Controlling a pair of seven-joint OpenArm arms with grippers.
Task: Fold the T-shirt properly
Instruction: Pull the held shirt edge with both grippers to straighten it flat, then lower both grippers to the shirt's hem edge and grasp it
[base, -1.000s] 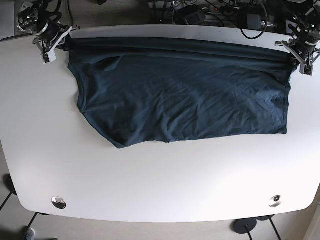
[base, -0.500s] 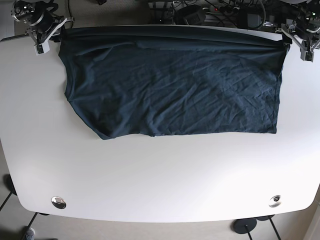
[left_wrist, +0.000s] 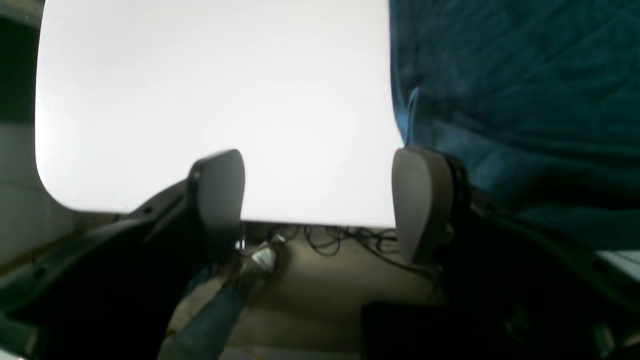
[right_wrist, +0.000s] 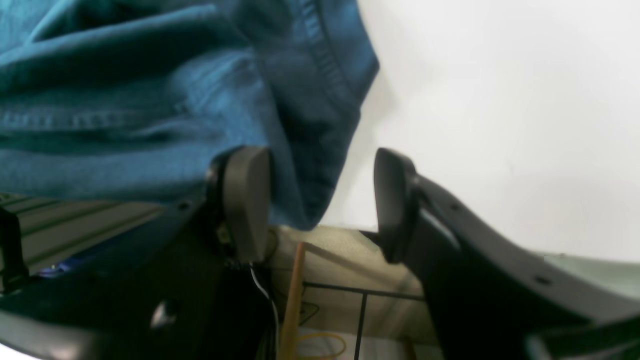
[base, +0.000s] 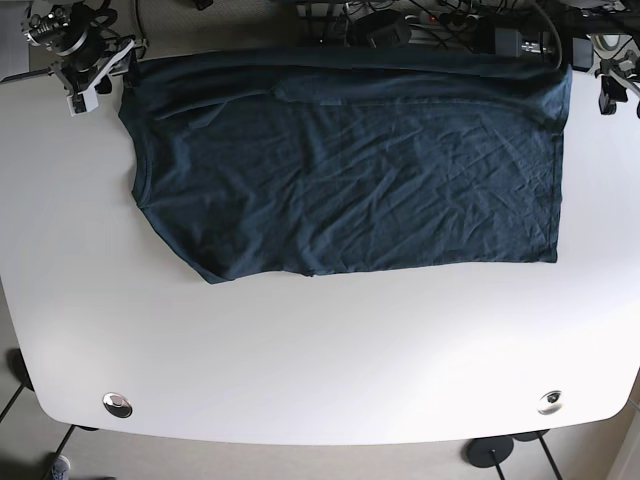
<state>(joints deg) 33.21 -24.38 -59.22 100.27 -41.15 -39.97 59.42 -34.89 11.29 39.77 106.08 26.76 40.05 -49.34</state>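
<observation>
The dark teal T-shirt (base: 350, 170) lies spread flat on the white table (base: 320, 360), its far edge reaching the table's back rim. My right gripper (base: 88, 88) sits open at the shirt's back left corner. In the right wrist view that gripper (right_wrist: 320, 160) has the hemmed corner of the T-shirt (right_wrist: 175, 100) hanging loose by its left finger (right_wrist: 247, 200), not pinched. My left gripper (base: 610, 90) is open just off the back right corner. In the left wrist view the left gripper (left_wrist: 320, 165) holds nothing, and the T-shirt (left_wrist: 515, 100) lies beside its right finger (left_wrist: 417, 200).
Cables and power gear (base: 430, 25) crowd the floor behind the table's back edge. Two round metal fittings (base: 117, 404) (base: 549, 402) sit near the front corners. Bare tabletop runs along the front half, below the shirt.
Both grippers have opened and let go of the shirt's far edge. That edge, held taut and raised before, now lies slack on the table. The arms have drawn slightly outward.
</observation>
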